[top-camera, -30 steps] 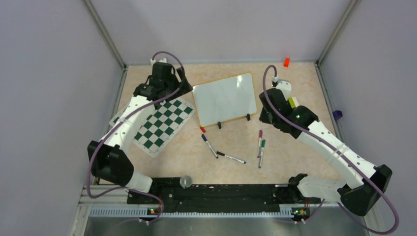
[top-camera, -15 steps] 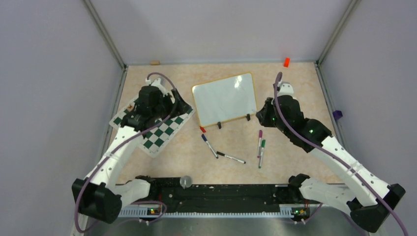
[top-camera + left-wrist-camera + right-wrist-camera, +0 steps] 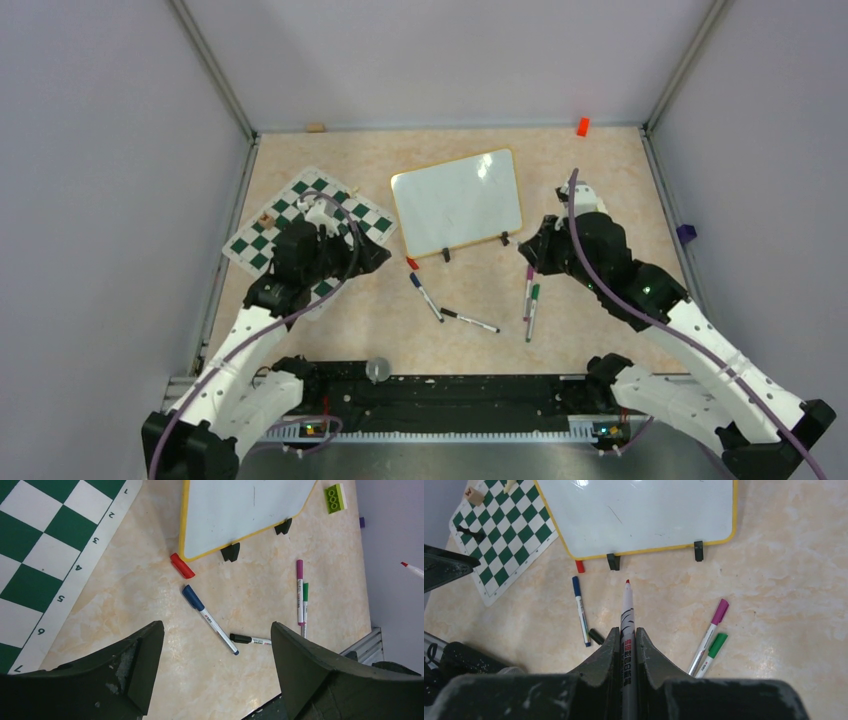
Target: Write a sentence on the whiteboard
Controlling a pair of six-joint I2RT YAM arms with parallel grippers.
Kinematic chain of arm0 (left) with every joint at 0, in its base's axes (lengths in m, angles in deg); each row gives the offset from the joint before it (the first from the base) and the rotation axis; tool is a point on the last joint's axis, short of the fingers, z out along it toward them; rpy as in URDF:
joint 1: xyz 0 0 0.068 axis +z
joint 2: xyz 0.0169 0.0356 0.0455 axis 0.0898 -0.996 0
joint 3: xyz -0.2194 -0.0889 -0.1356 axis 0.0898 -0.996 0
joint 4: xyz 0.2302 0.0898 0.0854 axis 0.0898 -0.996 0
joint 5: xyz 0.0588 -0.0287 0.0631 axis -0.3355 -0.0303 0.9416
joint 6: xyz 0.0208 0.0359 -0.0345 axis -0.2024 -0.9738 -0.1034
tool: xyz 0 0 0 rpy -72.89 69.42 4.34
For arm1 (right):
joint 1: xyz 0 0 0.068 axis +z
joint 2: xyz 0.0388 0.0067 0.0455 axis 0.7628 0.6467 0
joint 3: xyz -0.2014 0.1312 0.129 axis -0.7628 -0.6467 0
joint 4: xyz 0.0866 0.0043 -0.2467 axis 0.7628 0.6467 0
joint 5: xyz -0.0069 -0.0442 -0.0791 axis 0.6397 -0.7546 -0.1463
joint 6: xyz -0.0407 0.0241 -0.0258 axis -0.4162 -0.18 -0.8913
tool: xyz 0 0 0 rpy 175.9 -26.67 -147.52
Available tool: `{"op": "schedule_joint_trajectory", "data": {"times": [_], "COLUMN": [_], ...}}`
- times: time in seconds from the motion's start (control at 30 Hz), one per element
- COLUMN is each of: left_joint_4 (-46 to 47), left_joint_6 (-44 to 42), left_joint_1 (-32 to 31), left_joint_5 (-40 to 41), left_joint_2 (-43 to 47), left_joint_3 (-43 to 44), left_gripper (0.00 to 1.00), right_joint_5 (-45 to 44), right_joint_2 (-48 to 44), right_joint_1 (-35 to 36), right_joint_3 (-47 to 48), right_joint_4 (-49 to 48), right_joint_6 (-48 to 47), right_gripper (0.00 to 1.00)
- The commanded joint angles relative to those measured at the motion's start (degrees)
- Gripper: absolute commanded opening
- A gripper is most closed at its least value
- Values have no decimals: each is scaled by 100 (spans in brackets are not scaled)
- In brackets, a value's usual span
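Note:
The whiteboard [image 3: 458, 203] lies in the middle of the table, white with a thin yellowish frame and two black feet. Its surface [image 3: 639, 515] is blank apart from faint specks; no sentence shows on it. My right gripper [image 3: 626, 632] is shut on an uncapped red marker [image 3: 627, 607] whose tip points at the board's near edge, a little short of it. In the top view that gripper [image 3: 533, 255] hangs just right of the board's near right corner. My left gripper [image 3: 217, 630] is open and empty, hovering [image 3: 372, 252] at the chess mat's right edge, left of the whiteboard [image 3: 240, 510].
A red cap [image 3: 412, 263] lies by the board's near left corner. Blue [image 3: 425, 296], black [image 3: 470, 320], purple [image 3: 529, 283] and green [image 3: 533, 312] markers lie in front. A green-and-white chess mat [image 3: 300, 205] lies left. A green brick [image 3: 334, 491] and an orange block [image 3: 582, 126] sit farther back.
Both arms have drawn back toward the near side. The left gripper moved nearer, to the chess mat's right edge. The right gripper, marker still held, moved only slightly, beside the board's near right corner.

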Motion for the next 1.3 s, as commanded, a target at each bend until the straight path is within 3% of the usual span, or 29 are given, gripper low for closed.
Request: {"op": "schedule_joint_trajectory", "data": {"times": [0.0,0.27,0.43,0.5,0.53,0.67,0.83,1.03,1.27], "left_joint_4": [534,851,1523,1970,2235,3194,3062,3363,4397], "left_joint_6": [-173,-3,-50,-150,-197,-328,-653,-741,-975], "left_joint_1": [21,23,25,23,21,30,103,207,620], "left_joint_5": [-12,83,95,283,381,1287,1335,30,-1030], "left_joint_2": [338,573,574,496,438,-40,-930,-2053,-1971], "left_joint_3": [-157,-484,-824,-986,-1109,-1523,-951,-674,-1045], "left_gripper": [84,88,89,94,98,99,99,97,96], "right_joint_5": [58,52,141,260,285,195,68,66,152], "right_joint_2": [-285,-308,-132,-109,-105,-61,145,423,500], "right_joint_1": [-59,-49,-55,-53,-53,-53,-53,-52,-48], "right_joint_3": [-115,-80,-19,-35,-55,-93,-58,103,197], "right_joint_4": [-253,-123,-195,-320,-385,-552,-651,-836,-1078], "right_joint_6": [-218,-404,-499,-528,-523,-494,-547,-784,-1048], "right_gripper": [0,0,0,0,0,0,0,0,0]}}
